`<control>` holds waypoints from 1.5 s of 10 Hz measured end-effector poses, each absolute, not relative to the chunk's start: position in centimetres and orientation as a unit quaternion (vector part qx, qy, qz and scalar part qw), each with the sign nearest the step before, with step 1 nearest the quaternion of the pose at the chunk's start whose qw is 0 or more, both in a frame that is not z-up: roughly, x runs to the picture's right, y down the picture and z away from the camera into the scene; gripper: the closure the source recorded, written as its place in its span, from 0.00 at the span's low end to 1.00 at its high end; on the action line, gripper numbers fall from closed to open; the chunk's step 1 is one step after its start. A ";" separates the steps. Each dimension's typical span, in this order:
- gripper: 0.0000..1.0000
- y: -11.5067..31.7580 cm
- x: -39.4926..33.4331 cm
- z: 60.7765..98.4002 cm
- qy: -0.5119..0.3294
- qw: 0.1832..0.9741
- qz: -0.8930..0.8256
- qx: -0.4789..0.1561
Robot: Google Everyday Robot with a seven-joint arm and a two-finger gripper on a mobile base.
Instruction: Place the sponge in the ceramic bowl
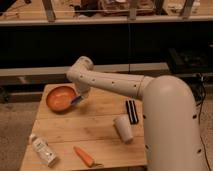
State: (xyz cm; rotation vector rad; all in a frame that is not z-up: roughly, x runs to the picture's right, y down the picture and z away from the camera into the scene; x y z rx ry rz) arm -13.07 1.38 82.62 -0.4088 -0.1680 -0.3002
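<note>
Far to the left of my gripper [80,96] and well toward the near edge of the wooden table [100,107], a small white bottle [42,151] lies on its side. The orange-red bowl [60,98] sits just left of my gripper, showing its glossy inside. The blue sponge [76,100] is right at the tip of my gripper, over the bowl's right rim; I cannot tell whether it touches the bowl. I also cannot tell whether my gripper is clamped on the sponge or spread. Well in front of my gripper lies a carrot [84,156]. To its right, farther back, is a white paper cup [123,128]; I cannot see into it. Just beyond the cup lies a black bar [132,111].
</note>
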 end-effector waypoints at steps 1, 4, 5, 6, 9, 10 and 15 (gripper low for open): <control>0.94 0.9 -13.4 82.0 -0.082 0.964 -0.153 -0.199; 0.94 0.0 -14.6 80.9 -0.096 0.963 -0.162 -0.193; 0.94 -0.6 -14.9 80.4 -0.117 0.962 -0.160 -0.188; 0.94 -1.4 -15.3 79.8 -0.144 0.961 -0.160 -0.175; 0.94 -3.1 -17.9 78.7 -0.238 0.946 -0.164 -0.146; 0.94 -3.1 -19.7 79.0 -0.259 0.941 -0.172 -0.136; 0.94 -4.0 -24.3 80.4 -0.351 0.910 -0.210 -0.065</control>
